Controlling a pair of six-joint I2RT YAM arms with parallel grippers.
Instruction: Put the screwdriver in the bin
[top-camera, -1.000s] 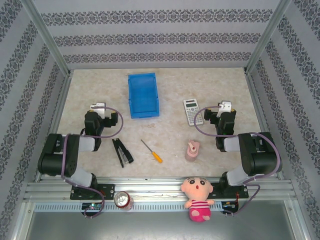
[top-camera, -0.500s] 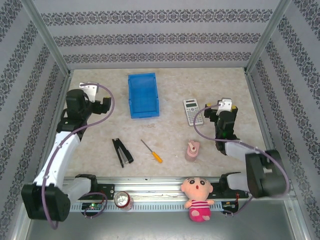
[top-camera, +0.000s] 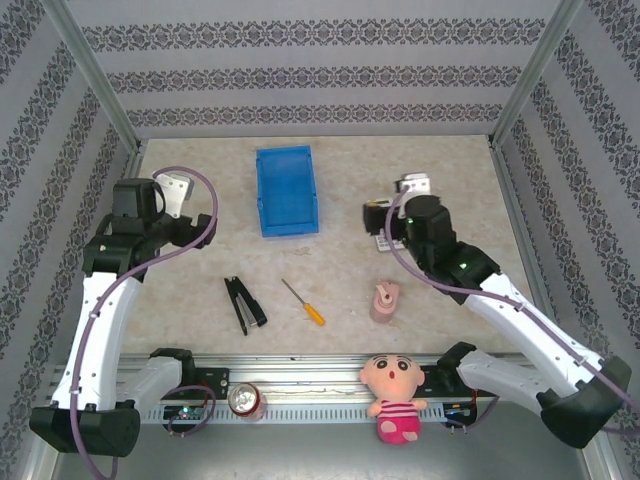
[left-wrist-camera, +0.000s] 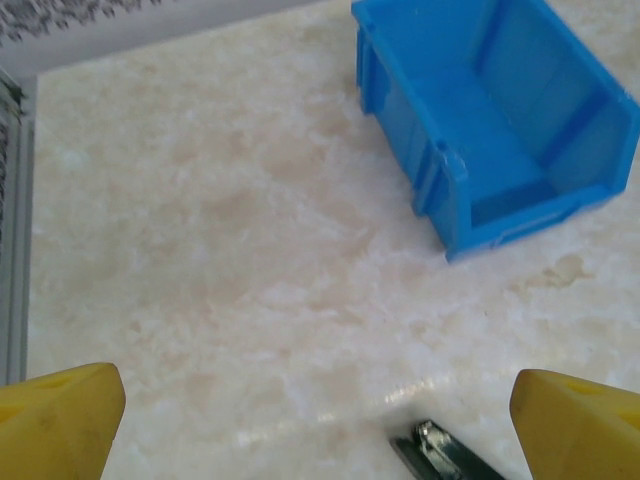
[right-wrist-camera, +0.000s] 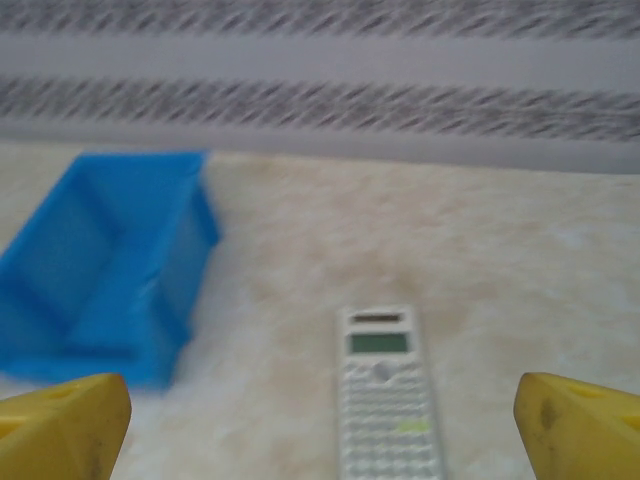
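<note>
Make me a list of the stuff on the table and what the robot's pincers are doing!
screwdriver: lying flat on the table, outside the bin
bin: blue, nothing inside, at the far middle of the table
stapler: black, just left of the screwdriver
calculator: grey, right of the bin, in front of the right pincer
left pincer: open, holding nothing
right pincer: open, holding nothing

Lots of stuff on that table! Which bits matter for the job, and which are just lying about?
For the job: screwdriver, blue bin.
Just lying about: black stapler, calculator, pink object, plush doll, drinks can.
</note>
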